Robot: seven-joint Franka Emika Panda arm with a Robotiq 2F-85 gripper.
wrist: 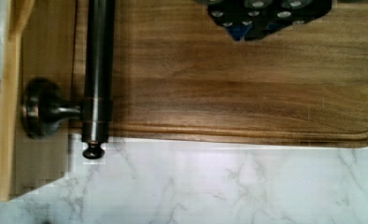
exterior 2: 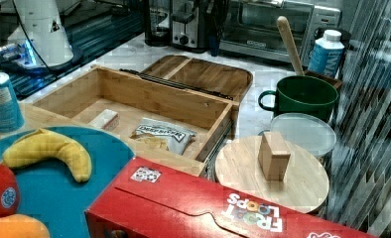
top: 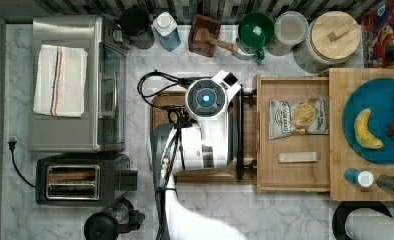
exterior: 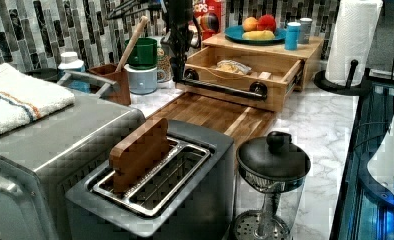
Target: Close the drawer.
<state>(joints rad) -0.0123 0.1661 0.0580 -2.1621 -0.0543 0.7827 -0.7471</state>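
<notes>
Standing open: drawer [top: 292, 172], apparently untouched.

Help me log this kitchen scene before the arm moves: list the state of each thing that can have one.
drawer: pulled open, chip bag and small block inside
toaster: wooden slice standing in one slot
jar: wooden lid on
blue bottle: capped
toaster oven: door shut
gripper: beside the drawer's handle bar

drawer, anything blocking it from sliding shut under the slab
Nothing visible does. The open drawer holds a chip bag and a small wood block, both lying flat below its walls. The dark board lies outside its front, off the closing path.
</notes>
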